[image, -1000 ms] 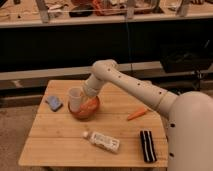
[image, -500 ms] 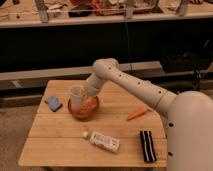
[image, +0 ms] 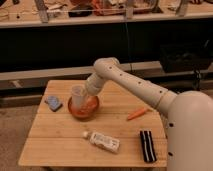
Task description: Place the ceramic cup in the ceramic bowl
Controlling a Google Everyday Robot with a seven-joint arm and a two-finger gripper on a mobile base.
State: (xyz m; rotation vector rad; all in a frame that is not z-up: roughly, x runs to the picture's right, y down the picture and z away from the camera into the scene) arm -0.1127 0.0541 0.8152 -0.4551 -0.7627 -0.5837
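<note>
Reaching in from the right across the light wooden slatted table (image: pixel 60 142) and bringing the gripper (image: pixel 86 93) down to the upper left part of the round shallow orange-brown ceramic bowl (image: pixel 90 115). Keeping the small plain white cylindrical ceramic cup (image: pixel 78 95) pressed right against the gripper, close to upright, with its lower end overlapping the bowl's left inner side. Not showing how wide the gripper stands or whether it truly has the cup in its hold (the white wrist and the cup itself are covering that part), so leaving that as impossible to tell. Compared with a second ago, nudging the cup only slightly rightward, further over the bowl, and otherwise barely moving. Judging from that, nearing the end of the placing step: already lining the cup up over the bowl. Probably needing just to end with the cup cleanly released, while watching for the cup catching on the darker rim and tipping. Leaving alone the flat blue pad (image: pixel 53 103) just left of the bowl, the orange carrot-like stick (image: pixel 137 113), the white rectangular bottle-like package (image: pixel 104 141) and the black rectangular bar (image: pixel 146 146).
</note>
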